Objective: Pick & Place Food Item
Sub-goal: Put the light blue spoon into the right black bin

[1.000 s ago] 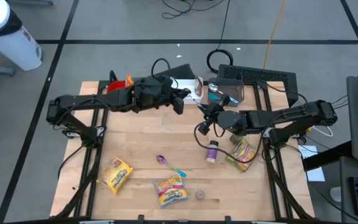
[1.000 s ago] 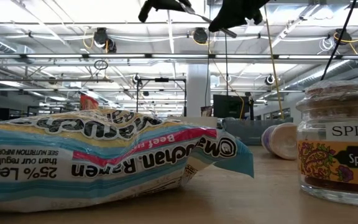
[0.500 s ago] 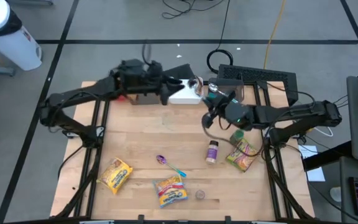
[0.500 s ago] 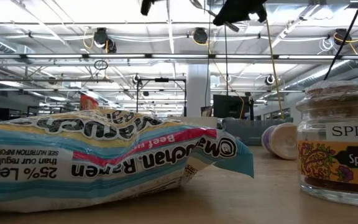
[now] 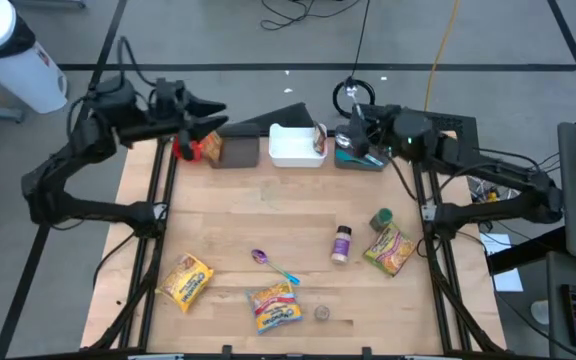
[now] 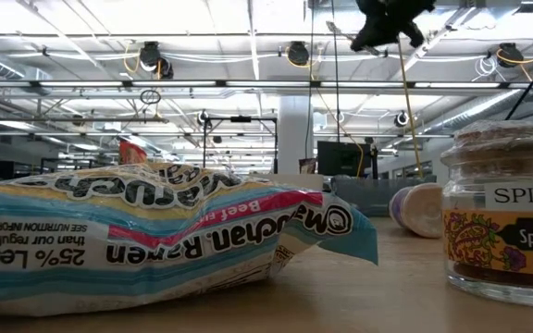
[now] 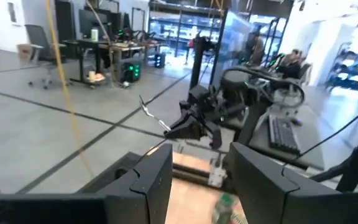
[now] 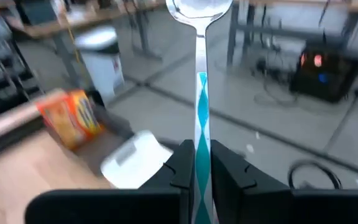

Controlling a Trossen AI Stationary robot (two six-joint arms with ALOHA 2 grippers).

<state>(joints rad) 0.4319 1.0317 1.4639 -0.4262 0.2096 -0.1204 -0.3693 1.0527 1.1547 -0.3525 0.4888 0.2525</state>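
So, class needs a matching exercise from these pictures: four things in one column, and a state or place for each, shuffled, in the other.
Things:
1. right gripper
2. left gripper
3. white tray
4. ramen packet

States or places:
a. open, holding nothing
b. shut on a teal-handled spoon
c. at the back edge of the table
d. lying flat near the table's front edge

Pairs: 1-b, 2-a, 3-c, 4-d

An industrial lab: ceiling trusses (image 6: 248, 83), computer desks (image 7: 104, 46), grey taped floor (image 5: 268, 40).
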